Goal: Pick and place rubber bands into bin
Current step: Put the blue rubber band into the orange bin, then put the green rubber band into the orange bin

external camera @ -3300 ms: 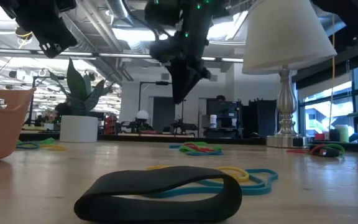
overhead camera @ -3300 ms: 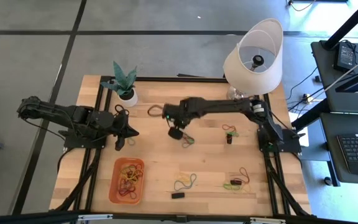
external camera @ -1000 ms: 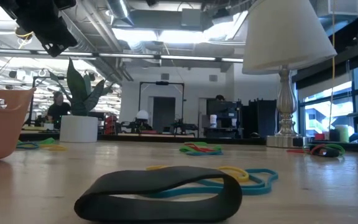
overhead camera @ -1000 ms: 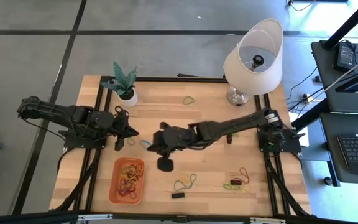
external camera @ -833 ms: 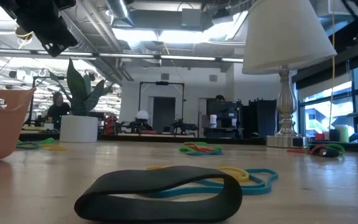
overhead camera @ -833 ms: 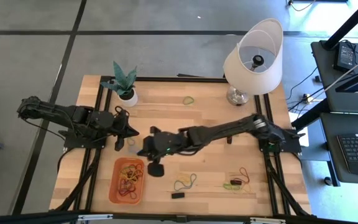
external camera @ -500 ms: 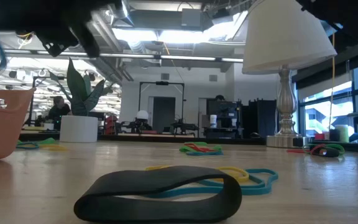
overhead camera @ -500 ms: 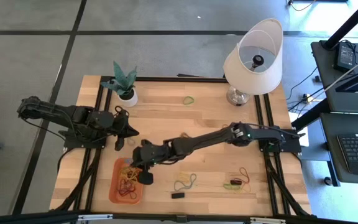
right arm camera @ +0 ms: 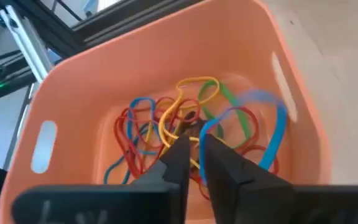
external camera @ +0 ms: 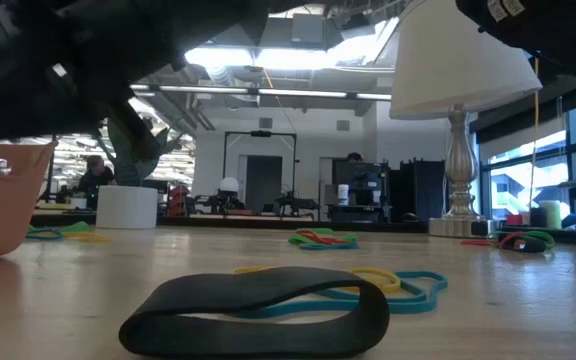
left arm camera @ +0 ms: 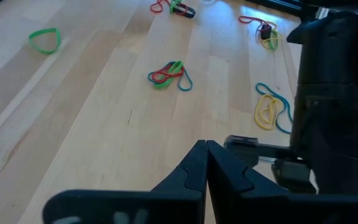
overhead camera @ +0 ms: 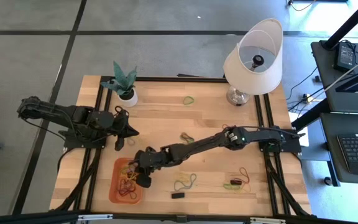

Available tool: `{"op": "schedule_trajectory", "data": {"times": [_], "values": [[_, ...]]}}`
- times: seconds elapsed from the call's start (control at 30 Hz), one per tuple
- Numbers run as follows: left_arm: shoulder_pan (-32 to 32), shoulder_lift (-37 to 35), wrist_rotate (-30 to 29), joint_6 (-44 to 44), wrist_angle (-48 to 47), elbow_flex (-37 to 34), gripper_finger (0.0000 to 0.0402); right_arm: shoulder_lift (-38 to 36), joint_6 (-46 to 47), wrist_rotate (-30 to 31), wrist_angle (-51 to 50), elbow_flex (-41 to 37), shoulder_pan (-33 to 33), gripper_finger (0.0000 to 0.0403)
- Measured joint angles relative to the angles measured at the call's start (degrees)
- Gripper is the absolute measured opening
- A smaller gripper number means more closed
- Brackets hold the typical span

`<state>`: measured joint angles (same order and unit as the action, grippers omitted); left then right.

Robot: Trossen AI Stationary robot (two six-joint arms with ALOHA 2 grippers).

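Right arm stretched low across the bench (overhead camera: 166, 106), right gripper (right arm camera: 191, 163) over the one orange bin (overhead camera: 127, 181) at lower left of the high view. Fingers (right arm camera: 178, 157) slightly parted, blue rubber band (right arm camera: 272, 124) still hanging from them over the rubber bands (right arm camera: 166, 127) inside. Left gripper (left arm camera: 206, 163) clenched, empty, hovering above-left of the bin.

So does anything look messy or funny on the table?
Nothing is broken or tipped. Rubber bands lie scattered loose on the table, which is the job itself. The right gripper hangs over the bin, where a blue band still hangs from its fingertips. The left gripper waits shut.
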<state>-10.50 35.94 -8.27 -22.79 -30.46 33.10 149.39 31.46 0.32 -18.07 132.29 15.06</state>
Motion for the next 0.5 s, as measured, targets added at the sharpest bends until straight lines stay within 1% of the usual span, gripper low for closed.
{"op": "schedule_trajectory", "data": {"times": [0.13, 0.27, 0.4, 0.5], "values": [[0.0, 0.0, 0.0, 0.4, 0.0, 0.0, 0.0002, 0.0, -0.6, 0.0, -0.4, 1.5, 0.1, 0.0082], [0.0, 0.0, 0.0, 1.7, 0.0, 0.0, 0.0004, -0.6, -1.2, -0.1, -4.8, 2.4, -0.1, 0.0100], [0.0, 0.0, 0.0, 1.7, -0.1, 0.0, 0.0005, -2.7, -0.6, 0.0, -10.7, 2.7, -0.9, 0.0099], [0.0, 0.0, 0.0, 2.6, -0.1, 0.0, 0.0002, -4.2, -2.2, 0.0, -13.4, 2.7, -1.3, 0.0078]]}}
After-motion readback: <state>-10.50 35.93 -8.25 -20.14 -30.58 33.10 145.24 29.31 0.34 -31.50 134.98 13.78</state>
